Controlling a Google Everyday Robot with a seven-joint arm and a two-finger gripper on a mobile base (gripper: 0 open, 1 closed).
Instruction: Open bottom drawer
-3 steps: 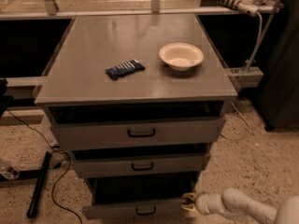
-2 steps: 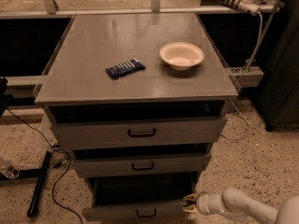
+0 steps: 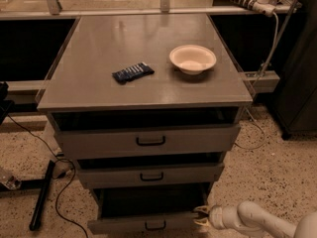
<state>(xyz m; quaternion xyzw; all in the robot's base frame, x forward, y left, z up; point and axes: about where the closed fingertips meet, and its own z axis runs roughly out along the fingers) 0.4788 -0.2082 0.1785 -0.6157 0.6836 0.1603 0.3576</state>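
The bottom drawer (image 3: 148, 224) is the lowest grey front of the cabinet, with a small black loop handle (image 3: 155, 226) at its centre. It stands pulled out, with a dark inside showing above its front. My gripper (image 3: 201, 216) comes in from the lower right on a white arm (image 3: 257, 219). Its fingertips are at the right end of the bottom drawer's front. The middle drawer (image 3: 151, 175) and the top drawer (image 3: 148, 140) sit above it, each slightly out.
On the grey cabinet top (image 3: 99, 48) lie a dark blue snack packet (image 3: 132, 73) and a white bowl (image 3: 192, 59). Black cables and a black bar (image 3: 42, 195) lie on the speckled floor at the left. A dark cabinet (image 3: 302, 83) stands at the right.
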